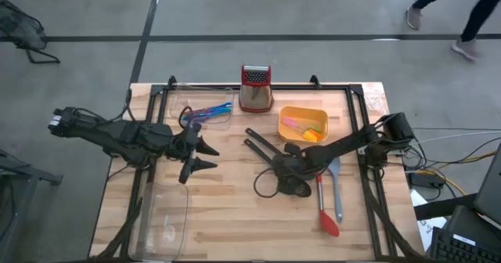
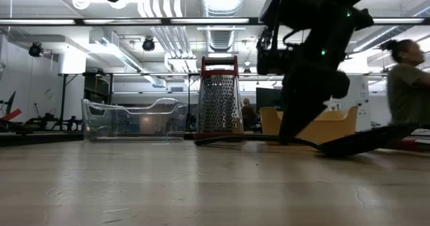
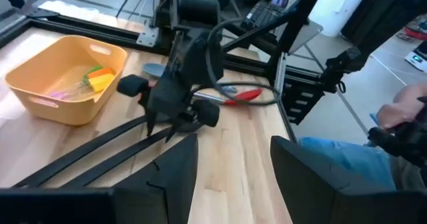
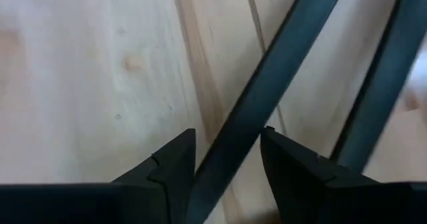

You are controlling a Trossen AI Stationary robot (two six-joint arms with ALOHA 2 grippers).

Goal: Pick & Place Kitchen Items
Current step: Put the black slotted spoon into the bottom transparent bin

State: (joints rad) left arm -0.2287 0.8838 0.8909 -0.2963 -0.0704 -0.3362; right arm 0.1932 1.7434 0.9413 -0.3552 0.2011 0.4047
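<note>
Two black utensils lie on the wood, one handle running right between the right gripper (image 4: 227, 159) fingers, which are spread either side without pinching it. Left gripper (image 1: 205, 155) hovers spread, nothing in it. No readable writing anywhere.

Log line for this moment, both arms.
right gripper: open, fingers astride black utensil handle | left gripper: open, empty, waiting mid-table | red spoon: on table
</note>
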